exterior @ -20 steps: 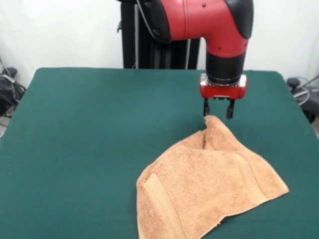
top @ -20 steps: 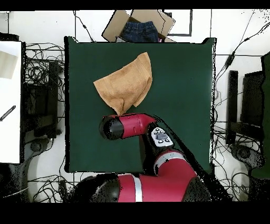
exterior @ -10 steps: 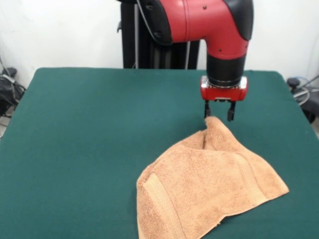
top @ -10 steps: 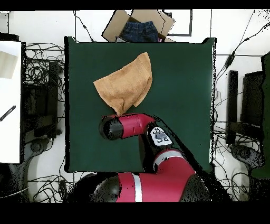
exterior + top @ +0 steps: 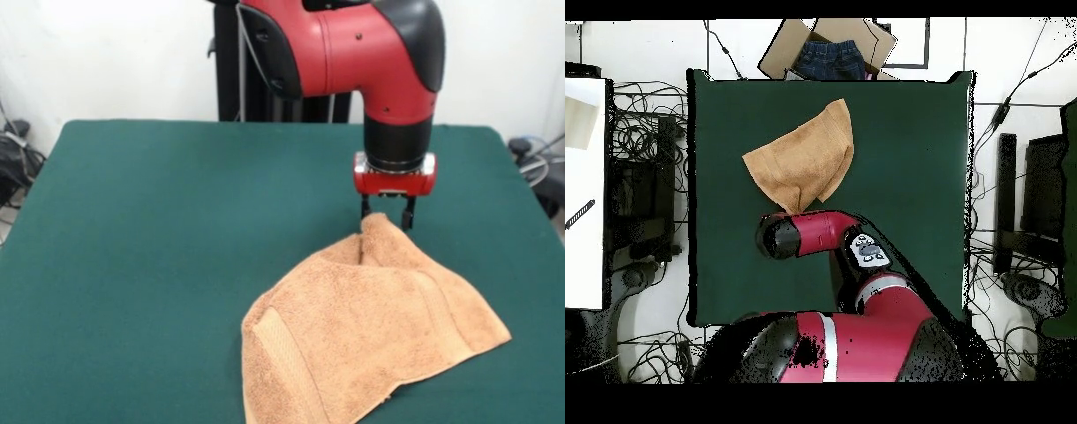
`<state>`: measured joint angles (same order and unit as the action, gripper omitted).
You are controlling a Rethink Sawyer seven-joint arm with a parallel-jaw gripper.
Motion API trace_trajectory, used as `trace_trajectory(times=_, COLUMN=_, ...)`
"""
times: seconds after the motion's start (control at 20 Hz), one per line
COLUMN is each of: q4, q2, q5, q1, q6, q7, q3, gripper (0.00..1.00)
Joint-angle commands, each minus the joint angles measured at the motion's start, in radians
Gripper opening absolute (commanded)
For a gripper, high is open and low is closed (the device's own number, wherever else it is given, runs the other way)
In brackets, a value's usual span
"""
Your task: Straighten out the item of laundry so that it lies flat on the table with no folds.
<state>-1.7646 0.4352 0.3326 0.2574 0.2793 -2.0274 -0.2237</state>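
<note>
Hand: the hand (image 5: 384, 213) hangs from the red and black arm (image 5: 353, 53), fingers pointing straight down, right over the raised peak of the towel.
Hand state: the two black fingers (image 5: 365, 208) stand spread, one on each side of the peak; the cloth rises between them, and whether they touch it cannot be told.
Towel: the light orange-tan towel (image 5: 371, 331) lies directly below the hand and spreads out from it toward the camera in the front view, reaching the bottom of that picture.
Towel shape: not flat. It lies in a rough triangle whose point sits under the hand, with a crease running down from the peak and one layer folded over another.
Towel border: a woven band (image 5: 278, 340) shows on the part farthest from the hand, down near the lower corner.
Overhead look: the towel (image 5: 805, 155) shows as a tan wedge whose narrow tip disappears under the arm's head (image 5: 810, 235); the hand itself is hidden beneath the arm in this view.
Surface: the dark green surface (image 5: 159, 230) carries the towel.
Beyond the surface: past the edge farthest from the hand in the overhead view, an open cardboard box (image 5: 830, 45) with blue cloth in it sits on the floor, well apart from the hand.
</note>
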Motion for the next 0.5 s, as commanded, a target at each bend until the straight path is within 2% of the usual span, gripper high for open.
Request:
trace_trajectory(times=0.05, q4=0.137, q2=-0.071, q5=0.054, q1=0.004, q6=-0.029, q7=-0.004, q3=-0.002, gripper=1.0)
trace_trajectory(times=0.3, q4=0.14, q2=-0.072, q5=0.057, q1=-0.022, q6=-0.052, q7=-0.031, q3=0.028, gripper=1.0)
trace_trajectory(times=0.35, q4=0.146, q2=-0.068, q5=0.071, q1=-0.043, q6=-0.079, q7=-0.042, q3=0.054, gripper=0.0)
trace_trajectory(times=0.5, q4=0.141, q2=-0.065, q5=0.056, q1=-0.049, q6=-0.082, q7=-0.063, q3=0.059, gripper=0.0)
